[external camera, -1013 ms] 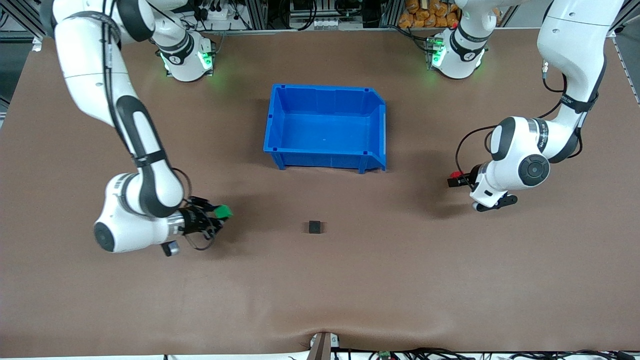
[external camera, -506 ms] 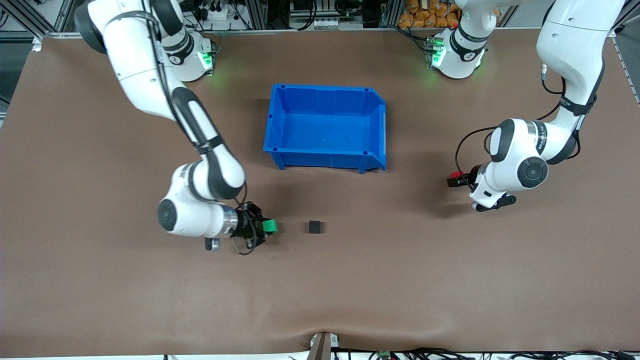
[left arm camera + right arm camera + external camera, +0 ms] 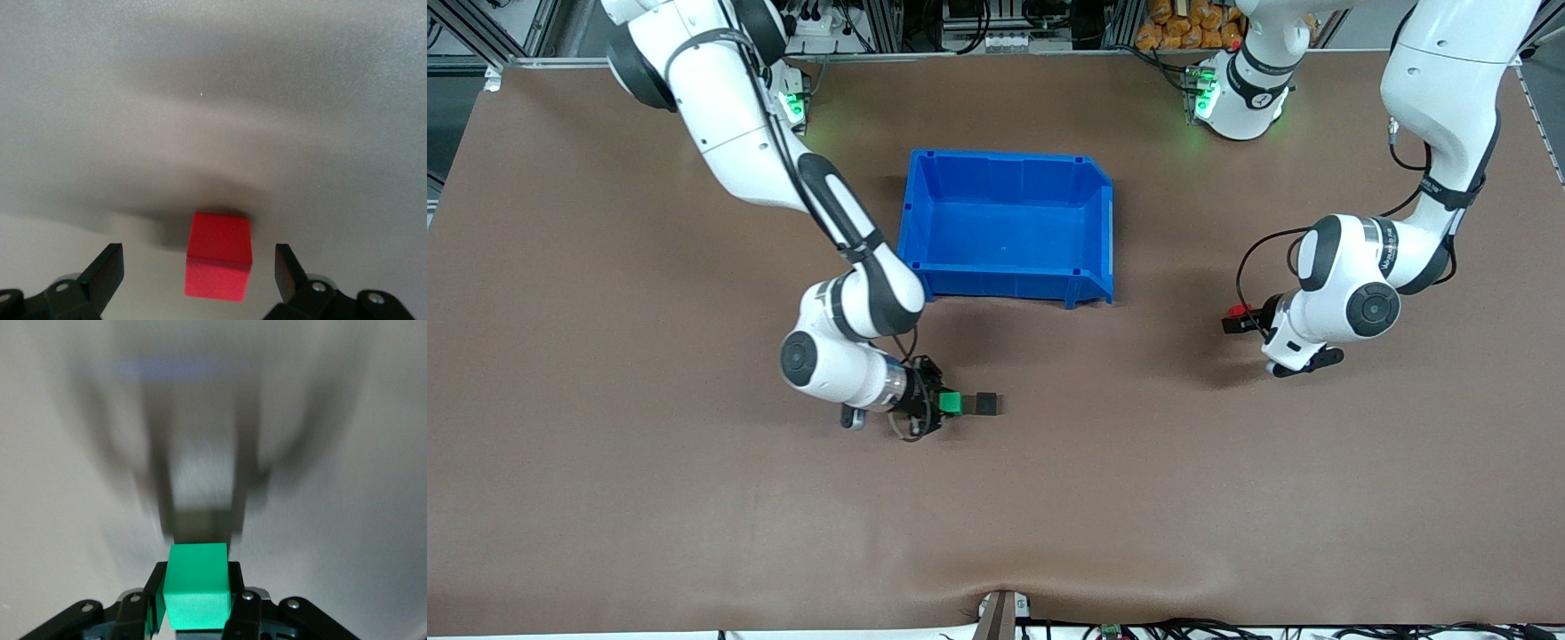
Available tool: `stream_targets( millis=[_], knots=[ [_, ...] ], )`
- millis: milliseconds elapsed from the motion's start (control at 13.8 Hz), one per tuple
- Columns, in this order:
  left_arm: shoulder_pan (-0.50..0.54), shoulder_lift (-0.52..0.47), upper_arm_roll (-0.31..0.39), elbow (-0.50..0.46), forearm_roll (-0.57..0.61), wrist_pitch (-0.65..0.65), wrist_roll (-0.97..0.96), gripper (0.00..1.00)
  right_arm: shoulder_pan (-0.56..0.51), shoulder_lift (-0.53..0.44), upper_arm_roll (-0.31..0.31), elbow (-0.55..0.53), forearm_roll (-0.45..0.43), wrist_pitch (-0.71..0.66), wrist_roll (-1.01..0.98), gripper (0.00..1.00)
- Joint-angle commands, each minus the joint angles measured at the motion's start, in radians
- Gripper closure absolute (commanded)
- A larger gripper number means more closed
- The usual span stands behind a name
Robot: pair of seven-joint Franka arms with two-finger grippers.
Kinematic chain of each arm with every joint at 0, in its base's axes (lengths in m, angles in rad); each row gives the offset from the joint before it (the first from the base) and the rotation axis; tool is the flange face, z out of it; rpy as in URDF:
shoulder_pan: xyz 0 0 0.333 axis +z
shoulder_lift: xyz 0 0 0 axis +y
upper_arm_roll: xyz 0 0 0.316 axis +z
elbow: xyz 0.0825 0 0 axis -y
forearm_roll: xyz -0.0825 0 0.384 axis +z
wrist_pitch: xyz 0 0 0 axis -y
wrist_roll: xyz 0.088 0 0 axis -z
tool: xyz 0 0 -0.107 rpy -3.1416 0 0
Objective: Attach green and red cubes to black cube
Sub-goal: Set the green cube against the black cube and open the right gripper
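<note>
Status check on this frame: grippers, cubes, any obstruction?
Right gripper shut on green cube, beside black cube. Left gripper open around red cube. Only black cube between them.

The front view looks down from high across the table (image 3: 605, 533), facing both bases. Each wrist view sits close over its fingers, sharing with it the red cube (image 3: 219, 264) or green cube (image 3: 197, 595).

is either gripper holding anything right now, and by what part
The right gripper clamps the green cube by two opposite side faces. The left gripper stands open around the red cube, not gripping it.
</note>
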Motion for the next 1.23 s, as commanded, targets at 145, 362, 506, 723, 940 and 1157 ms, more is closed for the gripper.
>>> stream_targets(
  millis=[145,362,506,723,940,1157],
  knots=[
    [0.0,0.014,-0.003,0.01,0.022,0.01,-0.016,0.0,0.03,0.054,-0.01,0.07,0.016,0.021,0.05,1.0],
    [-0.002,0.019,-0.003,0.015,0.022,0.01,-0.017,0.0,0.057,0.07,-0.008,0.083,0.016,0.066,0.083,1.0],
    [-0.005,0.022,-0.005,0.019,0.022,0.01,-0.019,0.02,0.07,0.084,-0.01,0.094,0.015,0.098,0.087,0.83],
    [-0.008,0.03,-0.005,0.022,0.022,0.01,-0.02,0.12,0.065,0.071,-0.014,0.094,0.004,0.087,0.089,0.05],
    [-0.008,0.03,-0.005,0.022,0.022,0.01,-0.02,0.26,0.03,0.026,-0.021,0.093,-0.019,0.011,0.083,0.0],
    [-0.008,0.03,-0.005,0.028,0.022,0.01,-0.02,0.34,-0.047,-0.008,-0.045,0.164,-0.085,-0.234,0.075,0.0]
  ],
)
